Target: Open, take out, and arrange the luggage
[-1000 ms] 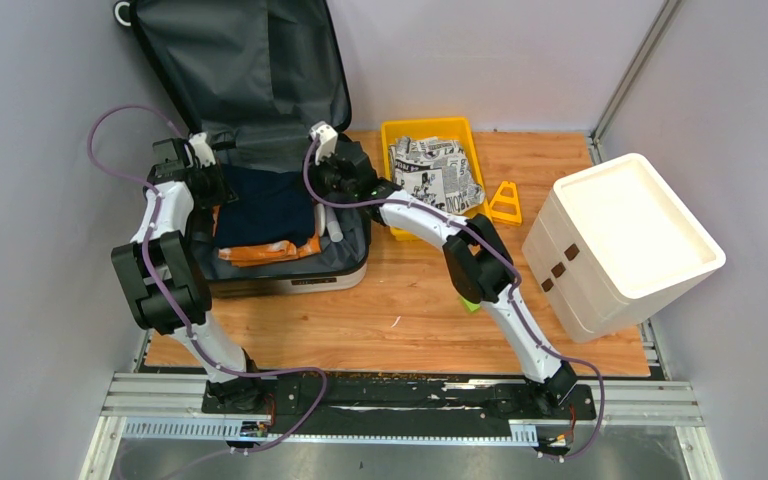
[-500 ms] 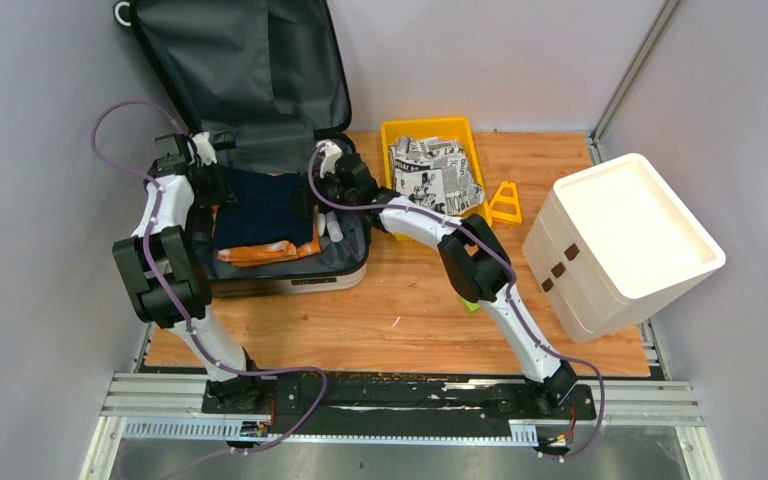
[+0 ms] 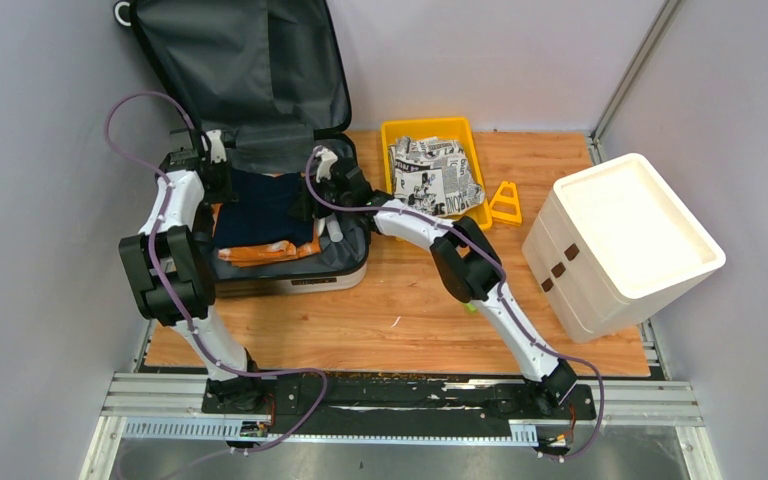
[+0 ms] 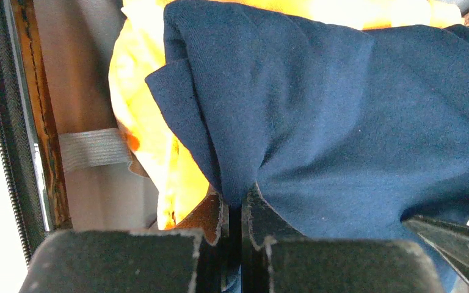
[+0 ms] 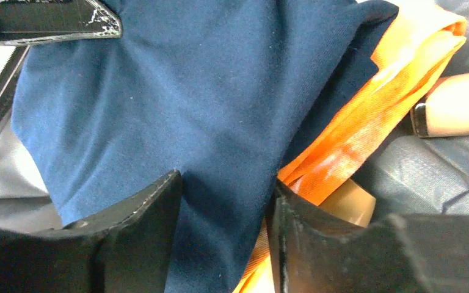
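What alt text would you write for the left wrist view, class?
The left gripper pinches a fold of navy cloth, with orange cloth beneath. The zipped rim of the luggage runs down the left edge.

The luggage (image 3: 240, 70) lining is matt grey fabric; inside it lies matt navy knit cloth (image 4: 342, 122) over shinier orange fabric (image 4: 140, 79). The table (image 3: 410, 310) under it is smooth wood.
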You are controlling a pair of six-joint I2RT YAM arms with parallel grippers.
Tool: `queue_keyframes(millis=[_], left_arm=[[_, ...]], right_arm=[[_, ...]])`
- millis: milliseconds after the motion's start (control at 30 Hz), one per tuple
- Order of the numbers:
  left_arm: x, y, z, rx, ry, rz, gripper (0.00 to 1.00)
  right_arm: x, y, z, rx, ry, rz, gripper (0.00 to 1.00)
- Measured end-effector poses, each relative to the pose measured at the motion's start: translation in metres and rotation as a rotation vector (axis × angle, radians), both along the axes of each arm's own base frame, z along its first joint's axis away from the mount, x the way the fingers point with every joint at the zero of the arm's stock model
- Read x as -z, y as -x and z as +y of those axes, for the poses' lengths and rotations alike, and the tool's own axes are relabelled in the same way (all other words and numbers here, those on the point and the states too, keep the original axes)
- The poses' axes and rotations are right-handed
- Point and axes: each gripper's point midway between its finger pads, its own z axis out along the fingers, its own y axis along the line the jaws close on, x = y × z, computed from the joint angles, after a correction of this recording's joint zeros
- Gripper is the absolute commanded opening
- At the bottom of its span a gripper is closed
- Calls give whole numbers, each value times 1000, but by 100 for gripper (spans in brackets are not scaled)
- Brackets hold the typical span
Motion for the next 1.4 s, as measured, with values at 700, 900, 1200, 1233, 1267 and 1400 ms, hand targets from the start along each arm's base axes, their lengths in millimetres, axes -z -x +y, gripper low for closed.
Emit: queue_keyframes(millis=[700, 900, 1200, 1233, 1267, 1400], left_arm=[[-2, 4, 10, -22, -73, 28, 0], [-1, 6, 14, -37, -91, 38, 0], [-8, 15, 22, -68, -132, 52, 0], [-8, 16, 22, -70, -136, 54, 0], [-9, 16, 22, -72, -139, 56, 0], [-11, 17, 22, -73, -144, 62, 0]], right_arm=[[1, 12, 18, -17, 75, -154, 6], [-12, 12, 20, -27, 91, -236, 0], [-51, 11, 24, -40, 64, -376, 0], [-53, 11, 25, -41, 62, -385, 0], [-54, 11, 25, -42, 61, -391, 0], [-55, 11, 26, -44, 67, -411, 0]])
